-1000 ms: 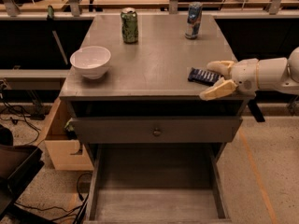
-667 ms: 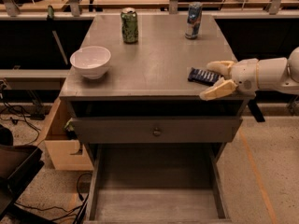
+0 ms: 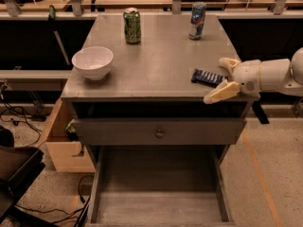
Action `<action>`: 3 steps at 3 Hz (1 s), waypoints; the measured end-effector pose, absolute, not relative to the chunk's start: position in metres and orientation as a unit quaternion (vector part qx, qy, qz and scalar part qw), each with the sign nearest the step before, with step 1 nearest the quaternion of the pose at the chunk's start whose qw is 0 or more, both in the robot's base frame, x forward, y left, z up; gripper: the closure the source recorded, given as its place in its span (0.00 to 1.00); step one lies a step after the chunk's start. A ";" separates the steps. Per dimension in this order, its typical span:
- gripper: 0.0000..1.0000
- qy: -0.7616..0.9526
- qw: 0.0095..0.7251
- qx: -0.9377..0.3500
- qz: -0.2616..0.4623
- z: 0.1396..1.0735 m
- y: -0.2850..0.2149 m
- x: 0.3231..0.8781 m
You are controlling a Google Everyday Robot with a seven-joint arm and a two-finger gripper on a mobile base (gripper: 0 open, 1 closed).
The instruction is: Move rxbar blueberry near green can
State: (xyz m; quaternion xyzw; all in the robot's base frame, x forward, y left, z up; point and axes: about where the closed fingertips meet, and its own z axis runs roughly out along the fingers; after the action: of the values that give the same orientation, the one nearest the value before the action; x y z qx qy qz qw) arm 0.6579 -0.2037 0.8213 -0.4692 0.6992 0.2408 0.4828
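Observation:
The rxbar blueberry, a flat navy bar with white lettering, lies near the right front edge of the grey cabinet top. The green can stands upright at the far left-centre of the top. My gripper comes in from the right on a white arm, and it is open. One cream finger is behind the bar's right end and the other is in front of it. The fingers straddle the bar's end without closing on it.
A white bowl sits on the left of the top. A slim blue-and-silver can stands at the far right. The bottom drawer below is pulled open. A wooden box stands on the floor at the left.

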 end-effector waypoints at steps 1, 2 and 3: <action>0.00 0.700 0.483 -0.467 0.242 0.822 -0.203 0.658; 0.00 0.711 0.486 -0.444 0.248 0.828 -0.203 0.660; 0.00 0.711 0.486 -0.443 0.249 0.828 -0.202 0.660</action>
State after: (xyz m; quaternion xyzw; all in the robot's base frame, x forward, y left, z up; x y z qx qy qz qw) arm 0.6600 -0.2023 0.8281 -0.4426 0.7114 0.2490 0.4859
